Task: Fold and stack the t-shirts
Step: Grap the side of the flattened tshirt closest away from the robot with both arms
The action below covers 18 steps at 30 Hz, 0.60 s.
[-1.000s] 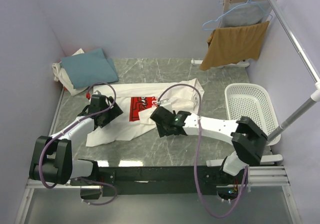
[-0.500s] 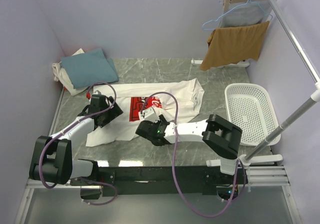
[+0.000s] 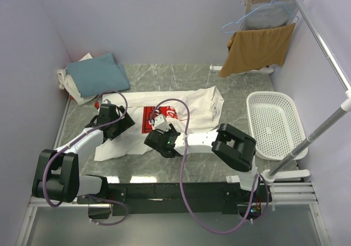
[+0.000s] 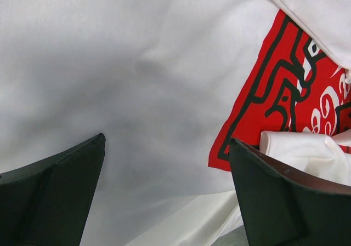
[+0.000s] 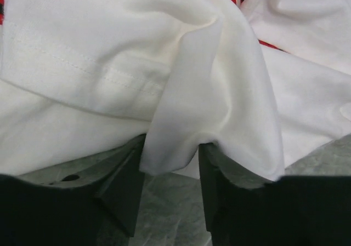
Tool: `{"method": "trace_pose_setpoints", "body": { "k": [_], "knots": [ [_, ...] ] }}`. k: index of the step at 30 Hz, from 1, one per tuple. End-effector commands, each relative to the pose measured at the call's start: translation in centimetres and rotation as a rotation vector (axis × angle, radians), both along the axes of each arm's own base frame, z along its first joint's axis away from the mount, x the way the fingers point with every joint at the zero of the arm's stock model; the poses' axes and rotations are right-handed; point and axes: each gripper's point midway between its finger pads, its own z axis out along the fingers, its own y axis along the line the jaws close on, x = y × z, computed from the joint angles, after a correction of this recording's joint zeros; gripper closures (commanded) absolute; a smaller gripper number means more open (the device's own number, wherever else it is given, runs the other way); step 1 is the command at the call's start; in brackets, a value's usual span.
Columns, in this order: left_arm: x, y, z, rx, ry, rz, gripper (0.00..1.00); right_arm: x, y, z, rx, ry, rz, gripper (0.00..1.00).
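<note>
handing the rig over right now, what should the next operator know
Left claw: open, low over the white t-shirt, holding nothing.
Right claw: closing on a fold at that shirt's near edge, by the red print.
The white shirt lies rumpled on the table. The teal t-shirt sits folded on the off-white t-shirt in the far left corner.
Done: those two look stacked.
Left: fold the white one and add it to the pile.

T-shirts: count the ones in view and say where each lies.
3. The white red-print t-shirt is spread across the middle of the table. The teal-blue t-shirt lies folded at the far-left corner, atop the off-white t-shirt. More may hide in that pile.
</note>
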Motion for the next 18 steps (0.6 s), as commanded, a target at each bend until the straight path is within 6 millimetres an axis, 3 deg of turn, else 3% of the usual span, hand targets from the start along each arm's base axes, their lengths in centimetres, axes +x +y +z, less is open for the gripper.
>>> {"method": "trace_pose_setpoints", "body": {
  "k": [1, 5, 6, 9, 15, 18],
  "knots": [
    [0.6, 0.1, 0.7, 0.015, -0.040, -0.005, 0.01, -0.6, -2.0, -2.8, -0.036, 0.078, -0.042, 0.54],
    [0.6, 0.1, 0.6, 0.017, -0.039, -0.003, 0.01, -0.5, -2.7, -2.8, -0.031, 0.072, -0.072, 0.75],
    [0.6, 0.1, 0.6, 0.016, -0.040, -0.002, 0.01, -0.5, -2.9, -2.8, -0.026, 0.072, -0.083, 0.86],
    [0.6, 0.1, 0.5, 0.015, -0.035, -0.005, 0.01, -0.2, -3.6, -2.5, -0.025, 0.055, -0.115, 1.00],
    [0.4, 0.0, 0.5, 0.013, -0.034, -0.008, 0.00, -0.5, -4.3, 0.2, 0.037, 0.050, -0.138, 1.00],
    [0.5, 0.0, 0.7, 0.016, -0.038, -0.012, 0.00, -1.9, -5.1, 3.3, 0.121, 0.077, -0.152, 1.00]
  ]
}}
